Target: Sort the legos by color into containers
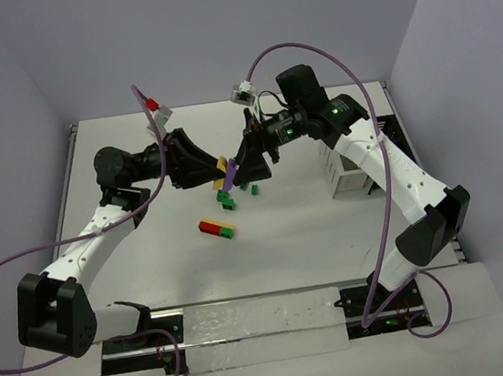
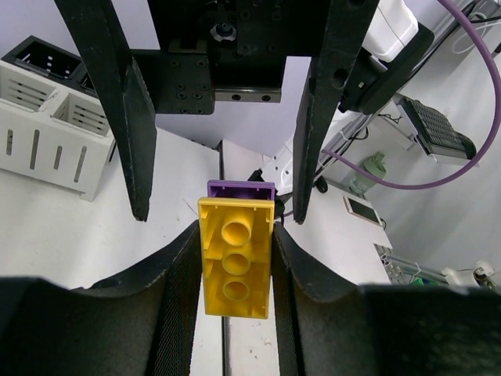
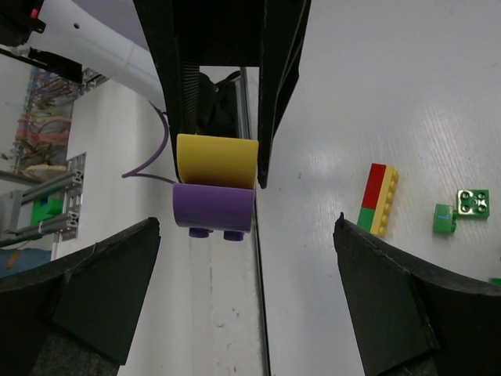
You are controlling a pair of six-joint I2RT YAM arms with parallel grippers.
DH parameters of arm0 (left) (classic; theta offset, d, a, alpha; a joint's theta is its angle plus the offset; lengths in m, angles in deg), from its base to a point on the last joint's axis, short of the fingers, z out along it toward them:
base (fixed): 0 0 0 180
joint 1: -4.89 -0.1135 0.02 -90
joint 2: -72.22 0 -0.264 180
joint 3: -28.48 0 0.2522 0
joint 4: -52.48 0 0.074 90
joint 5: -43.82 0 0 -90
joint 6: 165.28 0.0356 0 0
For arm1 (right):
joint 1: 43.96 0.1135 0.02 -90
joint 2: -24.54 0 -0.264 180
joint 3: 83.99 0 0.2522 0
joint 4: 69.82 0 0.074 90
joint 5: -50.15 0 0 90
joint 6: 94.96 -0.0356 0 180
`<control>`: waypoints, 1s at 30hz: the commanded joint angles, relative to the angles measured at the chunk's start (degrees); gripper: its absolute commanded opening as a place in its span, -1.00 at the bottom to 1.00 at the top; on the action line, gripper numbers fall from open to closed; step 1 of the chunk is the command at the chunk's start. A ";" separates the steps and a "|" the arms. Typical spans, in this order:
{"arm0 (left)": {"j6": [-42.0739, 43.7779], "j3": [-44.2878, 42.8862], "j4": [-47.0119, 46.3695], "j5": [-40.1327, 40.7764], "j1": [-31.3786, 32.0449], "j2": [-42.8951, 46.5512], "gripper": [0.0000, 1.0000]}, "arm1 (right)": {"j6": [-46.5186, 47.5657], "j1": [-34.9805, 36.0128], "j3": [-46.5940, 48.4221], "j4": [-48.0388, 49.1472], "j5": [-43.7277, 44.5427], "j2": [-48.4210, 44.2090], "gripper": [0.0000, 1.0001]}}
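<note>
Yellow on purple, two bricks stuck together were what we had to part before either could go to a container, and we judged the step in hand to be a pull-apart between the two arms. The yellow brick (image 2: pixel 235 266) sat clamped along its long sides in the left end effector (image 2: pixel 235 233), lifted off the bench (image 1: pixel 312 235) near its middle. The purple brick (image 3: pixel 213 207) projected beyond it, joined to the yellow one. The right end effector (image 3: pixel 246 227) had its fingers wide apart on either side of the purple brick, touching nothing. To do this well, we reckoned the right fingers should close squarely on the purple brick alone, clear of the yellow edge. They should then peel it off with a tilt rather than a straight tug, against a firm left grip. A grip catching both colours would part nothing, and a jerk could fling a brick away. The yellow brick was glossy hard plastic and turned its hollow underside, three round tubes in a row, toward the left wrist camera. The purple one looked about as wide, with two small nubs on its lower edge in the right wrist view. On the bench lay a short stack of red, green and yellow (image 3: pixel 380 200) and loose green bricks (image 3: pixel 462 207). Farther off stood the white slatted box (image 2: pixel 47 117), with the black tray (image 2: pixel 43 55) behind it.
</note>
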 commanded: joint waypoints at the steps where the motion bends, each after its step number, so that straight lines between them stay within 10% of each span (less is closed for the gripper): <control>1: 1.13 -0.40 -1.10 0.74 0.61 -0.13 -1.00 | -1.26 0.94 3.35 1.79 -2.78 0.73 0.93; 10: 3.70 -1.30 1.83 1.03 1.69 -1.08 -1.00 | -1.35 1.59 4.45 1.53 -1.66 2.01 0.31; 19: 10.71 -3.29 11.65 1.54 1.46 -1.65 -1.00 | 1.05 1.24 2.03 0.04 2.34 0.49 -1.00; 30: 14.61 -7.07 15.91 -0.86 -6.95 -2.07 -1.00 | 14.88 -15.05 -5.55 -11.88 5.15 -4.21 -1.00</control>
